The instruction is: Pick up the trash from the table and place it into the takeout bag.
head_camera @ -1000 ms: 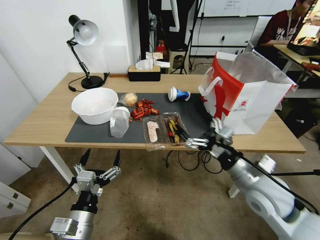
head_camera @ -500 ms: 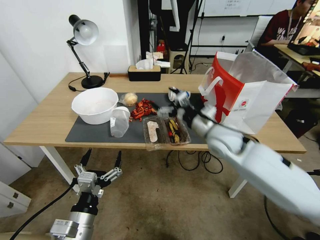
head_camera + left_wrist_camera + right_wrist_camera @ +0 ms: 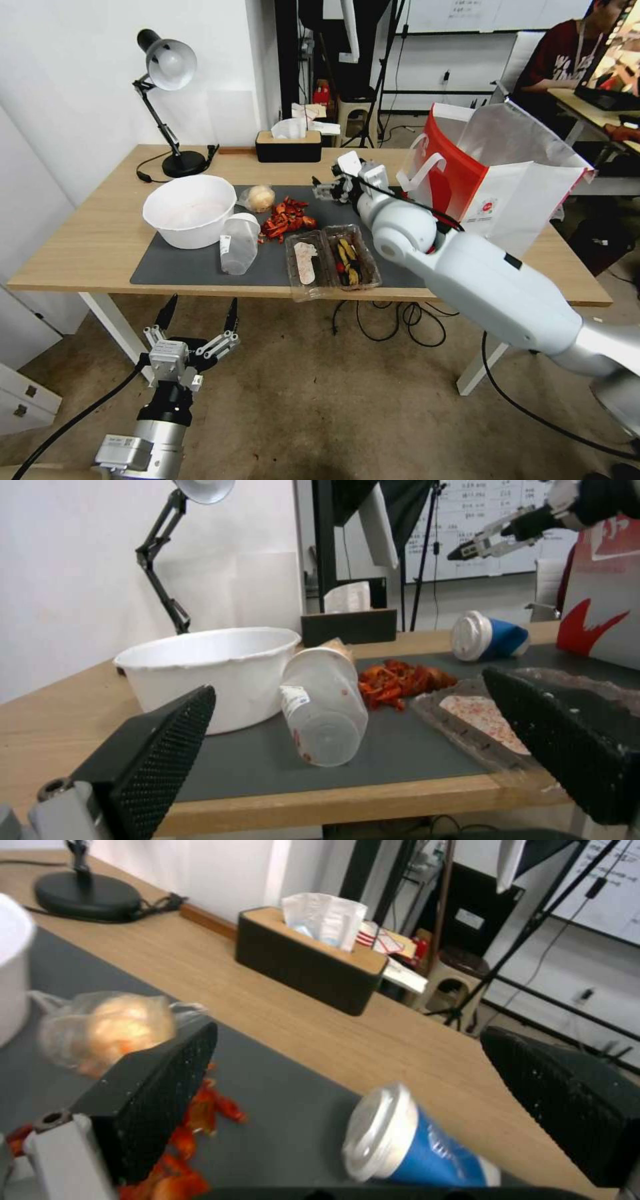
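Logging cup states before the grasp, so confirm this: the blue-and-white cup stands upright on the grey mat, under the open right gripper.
Not quite. The blue-and-white cup lies on its side, not upright; the right wrist view shows its white lid facing sideways. The rest holds: it is on the grey mat, with the right gripper open above it.

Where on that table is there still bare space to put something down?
Bare wood lies on the table left of the white bowl, and along the back between the lamp base and tissue box. The grey mat is crowded: clear cup, red scraps, plastic tray. The takeout bag fills the right end.
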Robot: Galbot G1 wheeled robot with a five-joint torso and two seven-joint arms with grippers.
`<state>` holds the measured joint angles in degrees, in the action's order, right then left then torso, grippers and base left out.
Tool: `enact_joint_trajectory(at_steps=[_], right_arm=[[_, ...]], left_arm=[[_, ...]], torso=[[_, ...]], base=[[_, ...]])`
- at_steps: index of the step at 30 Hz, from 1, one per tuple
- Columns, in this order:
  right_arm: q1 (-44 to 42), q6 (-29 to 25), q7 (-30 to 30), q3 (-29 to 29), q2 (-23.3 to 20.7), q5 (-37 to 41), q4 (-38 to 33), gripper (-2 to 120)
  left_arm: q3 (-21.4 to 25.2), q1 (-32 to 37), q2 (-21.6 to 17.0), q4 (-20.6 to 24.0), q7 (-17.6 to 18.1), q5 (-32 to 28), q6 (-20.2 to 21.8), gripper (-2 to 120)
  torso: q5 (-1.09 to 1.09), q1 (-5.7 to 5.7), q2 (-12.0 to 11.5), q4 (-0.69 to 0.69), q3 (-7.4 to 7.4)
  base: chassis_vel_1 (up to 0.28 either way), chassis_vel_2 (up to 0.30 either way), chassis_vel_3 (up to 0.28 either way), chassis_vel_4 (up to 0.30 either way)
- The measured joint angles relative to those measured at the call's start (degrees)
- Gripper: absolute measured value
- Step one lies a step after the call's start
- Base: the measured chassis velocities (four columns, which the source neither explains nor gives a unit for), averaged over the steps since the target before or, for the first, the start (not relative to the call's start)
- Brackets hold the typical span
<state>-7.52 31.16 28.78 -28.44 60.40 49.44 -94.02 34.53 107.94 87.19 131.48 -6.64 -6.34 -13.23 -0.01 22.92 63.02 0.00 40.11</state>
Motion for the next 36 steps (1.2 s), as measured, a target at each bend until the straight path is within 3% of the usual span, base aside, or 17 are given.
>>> enact_joint_trajectory(at_steps=[16, 36], right_arm=[[8.52, 4.95, -1.86, -5.87, 6.59, 0.06, 14.85, 100], [11.48, 9.98, -10.07, -8.20, 8.28, -4.14, 23.80, 100]], left_arm=[[0.22, 0.46, 0.14, 0.41, 0.12, 0.18, 0.02, 100], [0.53, 0.76, -0.57, 1.06, 0.43, -0.56, 0.02, 100]], torso=[[0.00, 0.00, 0.01, 0.01, -0.01], [0.01, -0.01, 0.01, 0.00, 0.00]], base=[[0.000, 0.000, 0.000, 0.000], [0.000, 0.000, 0.000, 0.000]])
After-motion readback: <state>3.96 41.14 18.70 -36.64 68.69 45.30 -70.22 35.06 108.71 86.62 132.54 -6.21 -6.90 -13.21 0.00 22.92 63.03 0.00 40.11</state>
